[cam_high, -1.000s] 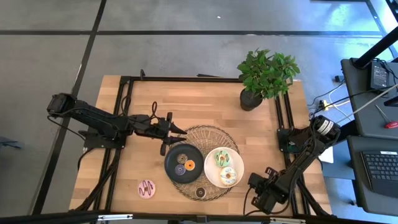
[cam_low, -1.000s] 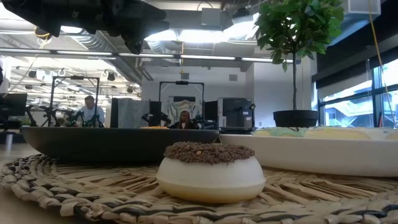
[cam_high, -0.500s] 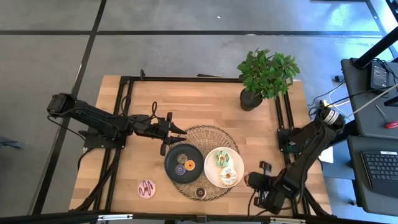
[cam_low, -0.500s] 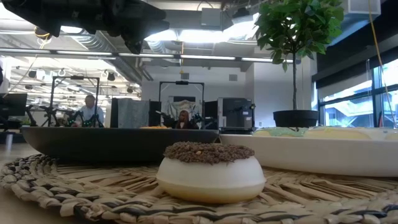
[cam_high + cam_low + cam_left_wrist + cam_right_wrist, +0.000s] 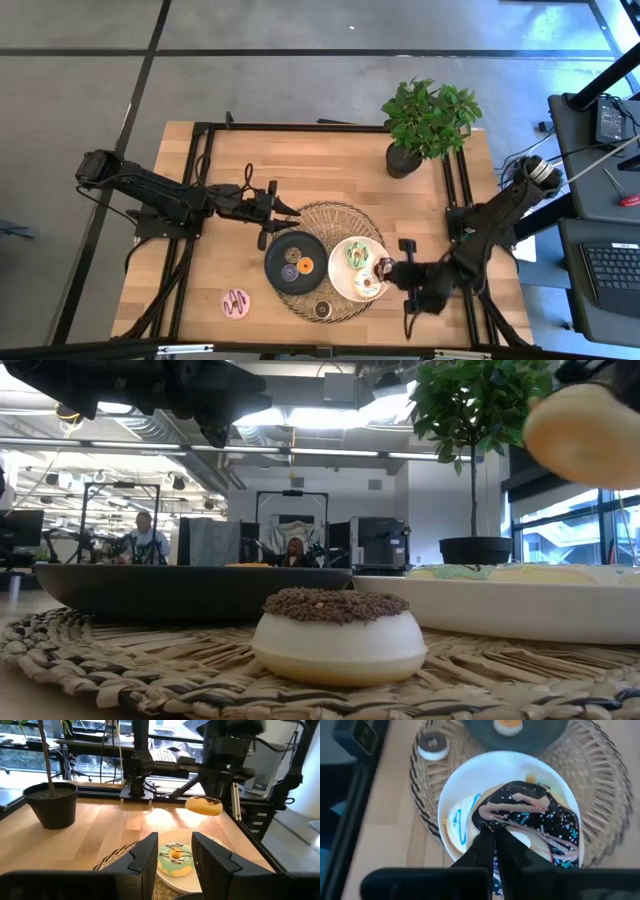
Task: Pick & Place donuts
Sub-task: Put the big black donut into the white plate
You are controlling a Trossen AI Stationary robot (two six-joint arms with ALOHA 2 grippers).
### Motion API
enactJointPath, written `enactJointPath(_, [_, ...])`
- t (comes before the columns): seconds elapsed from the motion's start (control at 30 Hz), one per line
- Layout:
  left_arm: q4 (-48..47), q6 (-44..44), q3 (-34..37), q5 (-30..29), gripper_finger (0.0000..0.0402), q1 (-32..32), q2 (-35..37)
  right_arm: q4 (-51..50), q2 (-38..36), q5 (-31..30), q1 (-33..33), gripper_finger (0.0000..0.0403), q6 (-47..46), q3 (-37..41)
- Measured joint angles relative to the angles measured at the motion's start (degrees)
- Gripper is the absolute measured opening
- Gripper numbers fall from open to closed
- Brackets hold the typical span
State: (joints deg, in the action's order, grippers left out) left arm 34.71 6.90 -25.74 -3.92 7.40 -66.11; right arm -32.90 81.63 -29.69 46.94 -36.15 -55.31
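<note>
My right gripper (image 5: 388, 272) is shut on a chocolate-iced donut (image 5: 530, 817) with pink drizzle and sprinkles, above the right side of the white plate (image 5: 341, 283). That plate holds a green donut (image 5: 357, 252) and a cream donut (image 5: 366, 284). A purple donut (image 5: 290, 272) and an orange donut (image 5: 305, 265) lie on the black plate (image 5: 281, 249). A brown-topped donut (image 5: 322, 309) sits on the woven mat (image 5: 330, 215). On the bare table lies a striped pink donut (image 5: 236, 300). My left gripper (image 5: 280, 210) waits open at the mat's far-left edge. My right gripper pinches the chocolate donut by one side of its ring (image 5: 489, 822) between its two fingers (image 5: 485, 845). The fingers come down from above. The donut is lifted clear over the white plate and sits roughly level below the fingers (image 5: 204, 806).
A potted plant (image 5: 425, 120) stands at the far right of the table. Black frame rails (image 5: 455, 180) run along the table's left and right sides. Bare wood lies left of the mat and toward the far edge. People sit in the room beyond the table.
My right arm has swung from the table's near right corner toward the left and far side, up to the white plate. The chocolate donut in its fingers now shows high at the right of the low view, where nothing showed before.
</note>
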Motion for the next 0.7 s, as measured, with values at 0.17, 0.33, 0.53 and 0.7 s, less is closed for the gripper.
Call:
enactJointPath(0.17, [-0.25, 0.37, -0.01, 0.4, 0.0113, 0.0, 0.0, 16.01, -7.39, 5.68, -4.62, 0.0014, 5.71, 10.68])
enactJointPath(0.33, [-0.27, 0.35, -0.01, 0.39, 0.0112, 0.0, 0.0, 30.63, -11.8, 13.28, -8.44, 0.0015, 9.35, 20.97])
enactJointPath(0.53, [-1.02, 0.39, -0.02, 0.39, 0.0116, 0.0, 0.0, 38.59, -12.46, 16.82, -11.73, 0.0015, 9.21, 28.36])
enactJointPath(0.7, [-1.48, 0.41, -0.02, 0.37, 0.0112, 0.0, 0.0, 39.59, -12.46, 17.77, -13.65, 0.0014, 7.7, 30.86])
